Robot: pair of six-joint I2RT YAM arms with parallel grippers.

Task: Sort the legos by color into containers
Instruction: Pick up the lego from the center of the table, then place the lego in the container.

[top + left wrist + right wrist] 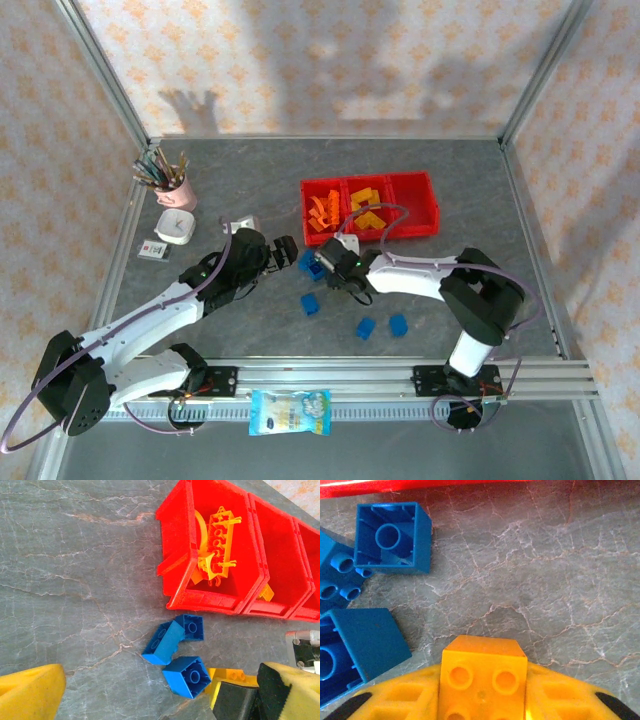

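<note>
- Top external view: the red containers, three joined bins in a row, stand on the grey tabletop beyond both arms. The left bin holds orange legos and the middle bin holds yellow-orange pieces.
- Same view: the left pincer and the right pincer lie close together just in front of the left bin, with a cluster of blue bricks between them. Three loose blue bricks lie apart, nearer the arm bases.
- Same view: a pink cup of pencils and a white object stand at the far left, well apart from the bins. A blue-and-white packet lies on the rail between the arm bases.
- Left wrist view: the left pincer is spread wide, its yellow fingers at the two lower corners, and nothing is gripped. The clustered blue bricks touch one another just beside the front wall of the nearest bin, which holds curved and long orange-yellow pieces. A yellow brick shows just beside the lowest blue brick.
- Right wrist view: the right pincer is pinching the yellow brick, studs facing the camera, with a yellow pad pressed against each side. The blue bricks lie to the left on the tabletop, one with its hollow side up, near the red container wall at the top edge.
</note>
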